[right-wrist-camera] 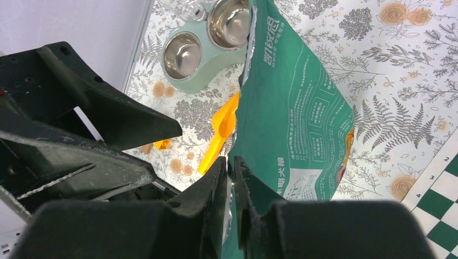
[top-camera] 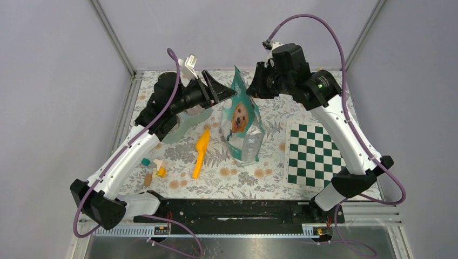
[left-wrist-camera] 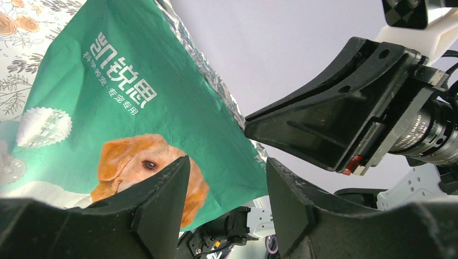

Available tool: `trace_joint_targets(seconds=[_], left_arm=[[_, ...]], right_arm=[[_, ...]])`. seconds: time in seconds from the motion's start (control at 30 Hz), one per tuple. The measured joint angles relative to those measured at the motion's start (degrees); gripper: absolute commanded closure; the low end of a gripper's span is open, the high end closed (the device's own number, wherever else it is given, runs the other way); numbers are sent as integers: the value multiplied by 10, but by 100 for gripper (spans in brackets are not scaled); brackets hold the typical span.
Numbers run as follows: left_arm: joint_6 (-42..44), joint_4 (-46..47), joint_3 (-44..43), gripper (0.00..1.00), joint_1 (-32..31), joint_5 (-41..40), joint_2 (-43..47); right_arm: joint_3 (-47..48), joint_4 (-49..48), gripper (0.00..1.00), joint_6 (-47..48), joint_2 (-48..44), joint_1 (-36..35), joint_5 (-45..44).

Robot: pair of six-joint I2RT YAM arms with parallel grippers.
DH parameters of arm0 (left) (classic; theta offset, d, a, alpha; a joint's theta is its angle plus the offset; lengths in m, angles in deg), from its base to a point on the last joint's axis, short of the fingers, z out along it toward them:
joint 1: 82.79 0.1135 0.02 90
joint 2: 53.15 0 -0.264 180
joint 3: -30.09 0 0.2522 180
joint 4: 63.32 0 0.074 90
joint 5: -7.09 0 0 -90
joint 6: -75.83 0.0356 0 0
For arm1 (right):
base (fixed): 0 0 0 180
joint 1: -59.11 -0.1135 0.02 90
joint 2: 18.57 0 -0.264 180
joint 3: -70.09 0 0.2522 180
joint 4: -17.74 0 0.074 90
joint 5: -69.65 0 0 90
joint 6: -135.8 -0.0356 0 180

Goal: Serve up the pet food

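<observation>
Top external view: one green bag (top-camera: 243, 121) printed with a dog's face stands upright near the middle of the floral cloth (top-camera: 243, 181). The pet food itself is hidden, and only this bag shows. Two arms reach in from either side and meet at the bag's top: the left claw (top-camera: 227, 93) on its left, the right claw (top-camera: 251, 91) on its right. One orange scoop (top-camera: 201, 152) lies just left of the bag. One mint feeder (top-camera: 181, 128) sits further left, partly under the left arm. One chessboard (top-camera: 314, 155) lies flat to the right, apart from the bag. Near the left arm's lower half is a small cluster of blocks (top-camera: 154, 170), four as far as I can tell. Left wrist view: the left claw's two fingers stand apart with nothing clamped between them. The bag's printed front fills the space beyond them, with foil lining along its upper edge. Whether either finger touches the bag I cannot tell. The right claw looms at the right, its tip at that foil edge. Right wrist view: the right claw's two fingers are drawn nearly together, pinching the bag's foil-lined top edge between them. Beyond it the feeder shows two steel bowls (right-wrist-camera: 182, 54), side by side. The scoop lies between the feeder and the bag, its bowl end just beside the bag's side. One corner of the chessboard shows at the lower right.
</observation>
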Motion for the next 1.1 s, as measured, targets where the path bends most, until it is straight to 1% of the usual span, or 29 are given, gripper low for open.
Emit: trace_joint_targets(seconds=[0.13, 0.23, 0.27, 0.33, 0.4, 0.7, 0.83, 0.93, 1.03, 1.07, 1.1], left_arm=[[1, 0, 0, 45, 0, 0, 0], [3, 0, 0, 45, 0, 0, 0], [4, 1, 0, 45, 0, 0, -1], [5, 1, 0, 45, 0, 0, -3], [6, 1, -1, 45, 0, 0, -7], [11, 4, -2, 45, 0, 0, -16], [16, 6, -2, 45, 0, 0, -16], [18, 9, -2, 46, 0, 0, -16], [20, 9, -2, 46, 0, 0, -16], [21, 9, -2, 46, 0, 0, -16], [22, 9, -2, 46, 0, 0, -16]], right_arm=[[0, -1, 88, 0, 7, 0, -2], [-2, -2, 89, 0, 7, 0, -2], [-2, -3, 89, 0, 7, 0, -2], [-5, -6, 83, 0, 6, 0, -2], [-7, -6, 81, 0, 5, 0, -2], [-12, -13, 80, 1, 3, 0, -2], [-19, -21, 73, -10, 2, 4, -1], [-37, -37, 73, -22, -4, 8, -1], [-59, -57, 77, -39, -11, 12, -2], [-66, -64, 77, -44, -14, 13, -2], [-75, -73, 75, -50, -17, 15, -2]])
